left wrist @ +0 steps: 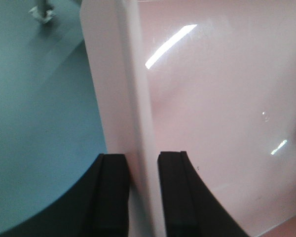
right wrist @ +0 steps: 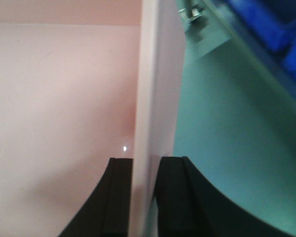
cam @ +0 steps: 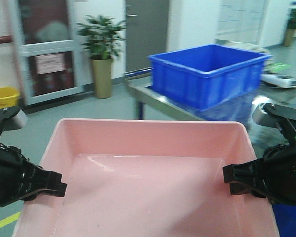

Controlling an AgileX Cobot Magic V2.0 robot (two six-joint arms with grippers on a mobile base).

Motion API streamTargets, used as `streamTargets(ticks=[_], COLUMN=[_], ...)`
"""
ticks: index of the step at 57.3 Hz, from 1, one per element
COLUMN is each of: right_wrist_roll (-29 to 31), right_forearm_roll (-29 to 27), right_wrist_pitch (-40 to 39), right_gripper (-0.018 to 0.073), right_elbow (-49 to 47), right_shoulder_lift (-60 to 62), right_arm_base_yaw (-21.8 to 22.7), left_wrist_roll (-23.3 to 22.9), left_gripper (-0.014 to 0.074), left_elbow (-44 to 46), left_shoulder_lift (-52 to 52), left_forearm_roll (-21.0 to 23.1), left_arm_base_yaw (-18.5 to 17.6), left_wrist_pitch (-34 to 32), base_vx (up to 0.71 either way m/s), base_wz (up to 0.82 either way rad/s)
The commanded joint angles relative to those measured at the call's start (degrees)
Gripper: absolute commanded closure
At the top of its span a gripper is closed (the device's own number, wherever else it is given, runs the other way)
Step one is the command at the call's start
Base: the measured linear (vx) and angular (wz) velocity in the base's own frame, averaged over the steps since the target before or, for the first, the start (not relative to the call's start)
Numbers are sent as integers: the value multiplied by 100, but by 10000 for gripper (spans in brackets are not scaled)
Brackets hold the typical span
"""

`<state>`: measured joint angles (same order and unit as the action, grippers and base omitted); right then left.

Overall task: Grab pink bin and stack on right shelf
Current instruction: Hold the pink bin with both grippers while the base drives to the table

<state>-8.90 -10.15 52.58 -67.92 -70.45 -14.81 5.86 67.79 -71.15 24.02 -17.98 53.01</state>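
Pink bin [cam: 148,192] mouth up, level, left pincer [left wrist: 142,159], right pincer [right wrist: 145,162] pinching walls

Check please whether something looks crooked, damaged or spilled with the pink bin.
Nothing stands out. The pink bin is empty, shows no cracks and looks level, with the left gripper and the right gripper each shut on one side wall.

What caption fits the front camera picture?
Left gripper and right gripper clamp the pink bin by its walls, blue crate ahead.
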Motion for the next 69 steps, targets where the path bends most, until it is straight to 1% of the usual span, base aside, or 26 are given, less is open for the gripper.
streamTargets(ticks=[1, 35, 69], right_wrist_roll=[82, 82, 82], right_forearm_roll=[-286, -291, -291], right_wrist_pitch=[-485, -485, -485], right_gripper=[568, 568, 568], right_elbow=[-223, -223, -223], right_shoulder_lift=[168, 168, 168], right_arm_base_yaw=[8, 8, 8], left_wrist_roll=[126, 126, 126], left_gripper=[598, 598, 598], left_elbow=[220, 220, 220], left_shoulder_lift=[199, 199, 199], left_forearm_roll=[469, 469, 469], left_arm_base_yaw=[-45, -45, -45], left_wrist_pitch=[-245, -245, -251], base_vx=[43, 40, 32], base_wz=[-84, -82, -56])
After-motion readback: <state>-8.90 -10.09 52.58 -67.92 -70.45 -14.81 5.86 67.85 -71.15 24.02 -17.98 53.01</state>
